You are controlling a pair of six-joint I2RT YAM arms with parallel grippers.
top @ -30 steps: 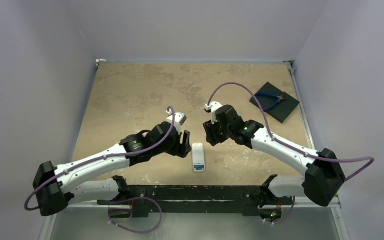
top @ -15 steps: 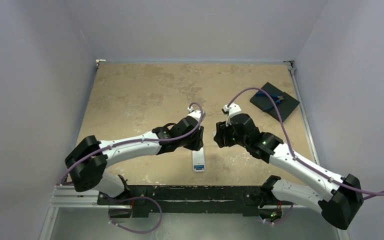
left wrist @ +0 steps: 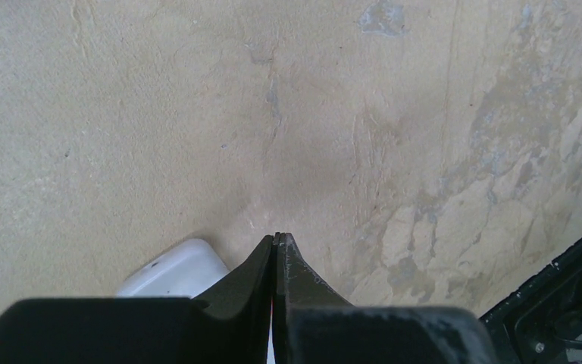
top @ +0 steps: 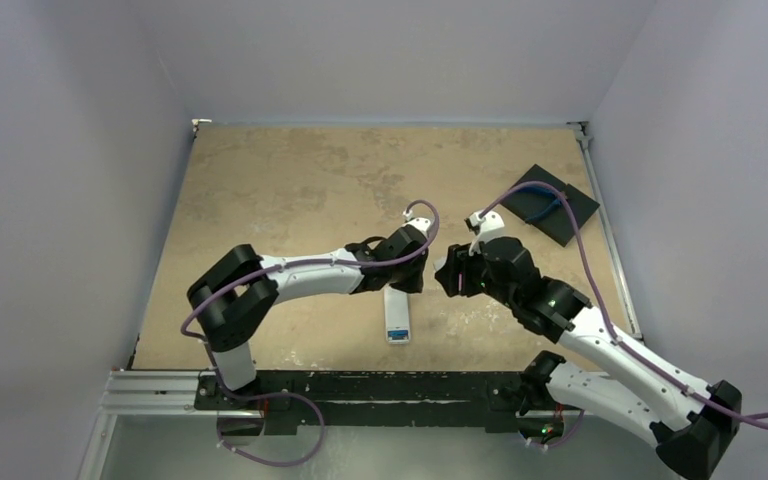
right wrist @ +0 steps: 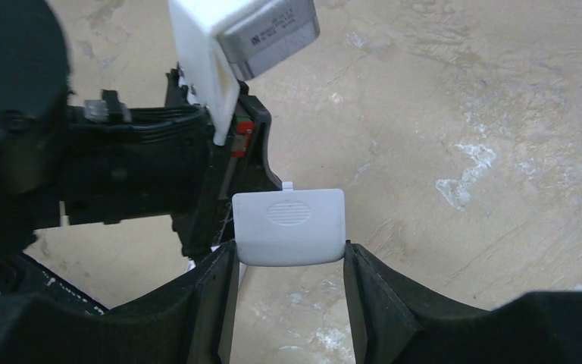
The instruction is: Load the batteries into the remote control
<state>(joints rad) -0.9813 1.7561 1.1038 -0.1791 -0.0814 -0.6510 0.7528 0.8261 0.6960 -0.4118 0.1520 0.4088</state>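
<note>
Remote (top: 397,318) lies flat at near centre. Left gripper (left wrist: 276,244), jaws pressed together, sits at its far end. Right gripper (right wrist: 289,258) pinches the cover (right wrist: 289,226) just beyond. Batteries cannot be made out. Likely step: refitting the cover. Next move requires aligning it over the compartment.

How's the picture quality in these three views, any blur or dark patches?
Top view: even soft light, sharp, faint shadows on the table. Left wrist view: table texture crisp, left pincer a dark featureless mass. Right wrist view: white cover in the right pincer sharp, left arm at the left edge dark and blurred.
</note>
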